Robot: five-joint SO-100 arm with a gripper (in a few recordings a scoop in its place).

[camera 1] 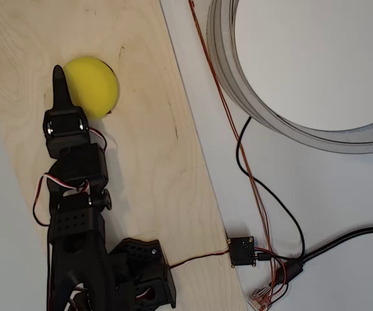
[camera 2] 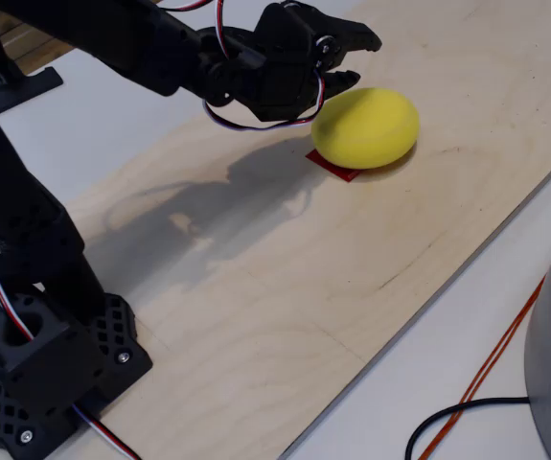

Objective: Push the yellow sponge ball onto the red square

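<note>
Pushing looks nearly done: my black tool [camera 2: 344,59], fingers close together, touches the matte yellow foam ball [camera 2: 366,126] covering most of the small red square [camera 2: 335,165]; next, a slight nudge at most

yellow sponge ball [camera 2: 366,126] covering red square [camera 2: 335,166]

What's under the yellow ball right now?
The ball sits on the red square, which lies on the wooden board. A red edge pokes out from under the ball; the rest of the square is covered, so how centred the ball is can't be told.
</note>
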